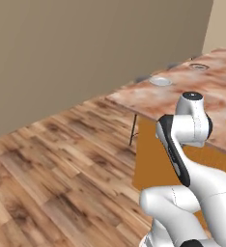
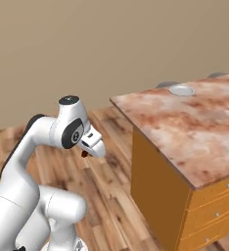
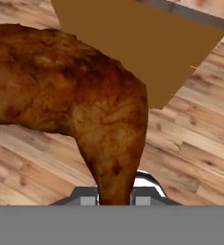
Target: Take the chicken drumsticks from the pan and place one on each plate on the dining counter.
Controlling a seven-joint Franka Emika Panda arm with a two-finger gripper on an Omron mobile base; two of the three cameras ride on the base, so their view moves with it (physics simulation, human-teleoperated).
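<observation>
One chicken drumstick [image 3: 80, 100], orange-brown and club-shaped, hangs over the wooden floor with my gripper [image 3: 115, 200] shut on its narrow end. From the right base view the gripper [image 2: 88, 151] is held low beside the arm, left of the dining counter [image 2: 185, 127], with a dark red bit of the drumstick [image 2: 84, 154] under the hand. On the marbled counter [image 1: 216, 91] lie a white-grey plate [image 1: 160, 81] near the far corner and a dark-rimmed plate [image 1: 198, 66] further along. The white-grey plate [image 2: 181, 90] is well beyond the gripper. The pan is out of view.
The counter's orange base [image 2: 155, 191] with drawers [image 2: 217, 213] stands to the right of the arm. Grey stool tops [image 2: 166, 84] show behind the counter's far edge, with a dark stool leg [image 1: 133, 129] below. Wooden floor [image 1: 62, 164] lies to the left, and a beige wall [image 1: 86, 43] stands behind.
</observation>
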